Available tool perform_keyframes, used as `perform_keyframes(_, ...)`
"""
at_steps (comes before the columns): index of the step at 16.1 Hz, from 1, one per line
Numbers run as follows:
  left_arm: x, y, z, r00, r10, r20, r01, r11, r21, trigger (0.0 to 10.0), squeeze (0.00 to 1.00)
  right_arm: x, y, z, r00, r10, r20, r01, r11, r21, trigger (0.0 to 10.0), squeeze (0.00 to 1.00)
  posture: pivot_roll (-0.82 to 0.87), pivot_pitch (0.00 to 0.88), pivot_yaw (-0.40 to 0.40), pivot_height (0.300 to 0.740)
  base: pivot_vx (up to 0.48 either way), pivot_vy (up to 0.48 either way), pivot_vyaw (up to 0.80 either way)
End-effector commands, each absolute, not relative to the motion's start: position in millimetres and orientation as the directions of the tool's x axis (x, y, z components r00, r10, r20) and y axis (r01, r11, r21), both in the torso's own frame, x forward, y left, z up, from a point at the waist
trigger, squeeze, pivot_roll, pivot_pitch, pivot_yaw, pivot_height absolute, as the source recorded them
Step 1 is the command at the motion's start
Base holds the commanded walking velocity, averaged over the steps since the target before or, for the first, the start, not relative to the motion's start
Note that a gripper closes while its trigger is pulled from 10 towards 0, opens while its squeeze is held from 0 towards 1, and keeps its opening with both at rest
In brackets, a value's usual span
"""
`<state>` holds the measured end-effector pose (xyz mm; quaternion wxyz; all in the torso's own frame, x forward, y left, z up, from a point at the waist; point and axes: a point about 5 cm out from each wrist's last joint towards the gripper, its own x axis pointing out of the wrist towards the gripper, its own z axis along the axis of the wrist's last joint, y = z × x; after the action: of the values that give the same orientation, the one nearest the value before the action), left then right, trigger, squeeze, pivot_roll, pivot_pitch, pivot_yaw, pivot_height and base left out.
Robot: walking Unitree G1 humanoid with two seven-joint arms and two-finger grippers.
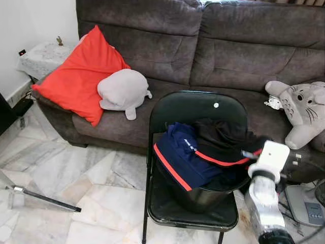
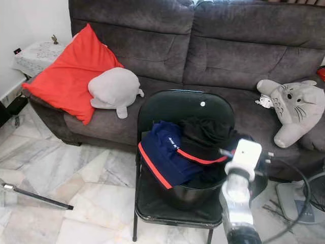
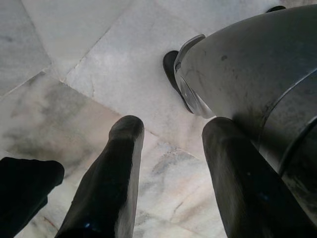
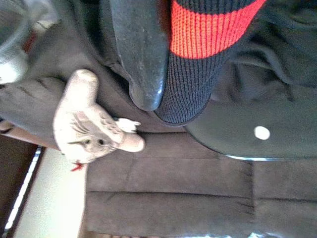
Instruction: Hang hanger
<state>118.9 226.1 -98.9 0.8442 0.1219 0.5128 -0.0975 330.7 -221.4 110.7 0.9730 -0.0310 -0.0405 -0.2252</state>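
- Hanger cannot be picked out among the heaped clothes; if it is there, cloth hides it.
- The clothes fill a black bucket (image 1: 203, 195) just right of centre in the head views: a navy garment (image 1: 183, 157) with a red edge spills over the rim on the left, and a black garment (image 1: 223, 137) is piled on the right.
- The bucket stands on the seat of a black folding chair (image 1: 190, 109), whose back rises behind the pile.
- The right gripper (image 1: 248, 152) reaches in from the lower right of the frame and meets the right side of the pile at the bucket's rim.
- In the right wrist view a ribbed black cuff (image 4: 198, 64) with a red band lies against that gripper; whether it is gripped cannot be told.
- The left gripper (image 3: 173, 129) hangs above the marble floor (image 1: 66, 173). Its fingers (image 3: 124, 148) are spread apart with nothing between them.
- A dark grey sofa (image 1: 223, 56) runs across the top of the frame behind the chair.
- On the sofa a red cushion (image 1: 76, 76) leans at the upper left, with a grey plush (image 1: 122, 90) resting against it.
- A grey and white plush toy (image 1: 304, 109) sits at the right edge.
- A thin metal rod (image 1: 45, 199) lies on the floor at the lower left.
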Motion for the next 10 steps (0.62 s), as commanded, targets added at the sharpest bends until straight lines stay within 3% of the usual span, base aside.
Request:
perform_keyframes(1, 111, 228, -101, 0.431, -0.035, -0.902, 0.304, 0.947, 0.108, 10.0, 0.00, 332, -223, 117, 0.890, -0.445, 0.094, 0.447, 0.894, 0.001, 0.0, 0.00, 0.00, 0.089, -0.031, 0.740, 0.000, 0.000, 0.00)
perform_keyframes(4, 112, 228, -101, 0.433, -0.034, -0.901, 0.299, 0.948, 0.108, 10.0, 0.00, 338, -221, 136, 0.904, -0.411, 0.115, 0.406, 0.912, 0.062, 0.0, 0.00, -0.01, 0.096, -0.033, 0.740, 0.000, 0.000, 0.00)
perform_keyframes(6, 112, 228, -101, 0.433, -0.034, -0.901, 0.298, 0.948, 0.108, 10.0, 0.00, 337, -227, 127, 0.916, -0.398, 0.044, 0.400, 0.916, -0.044, 9.1, 0.00, 0.00, 0.101, -0.034, 0.740, 0.000, 0.000, 0.00)
perform_keyframes(7, 112, 228, -101, 0.433, -0.034, -0.901, 0.298, 0.948, 0.108, 10.0, 0.00, 335, -231, 122, 0.913, -0.407, 0.013, 0.407, 0.912, -0.049, 10.0, 0.00, 0.00, 0.104, -0.034, 0.740, 0.000, 0.000, 0.00)
perform_keyframes(10, 112, 229, -101, 0.432, -0.033, -0.901, 0.299, 0.948, 0.109, 10.0, 0.00, 332, -245, 123, 0.888, -0.460, 0.004, 0.460, 0.888, -0.025, 10.0, 0.00, 0.00, 0.110, -0.030, 0.740, 0.000, 0.000, 0.00)
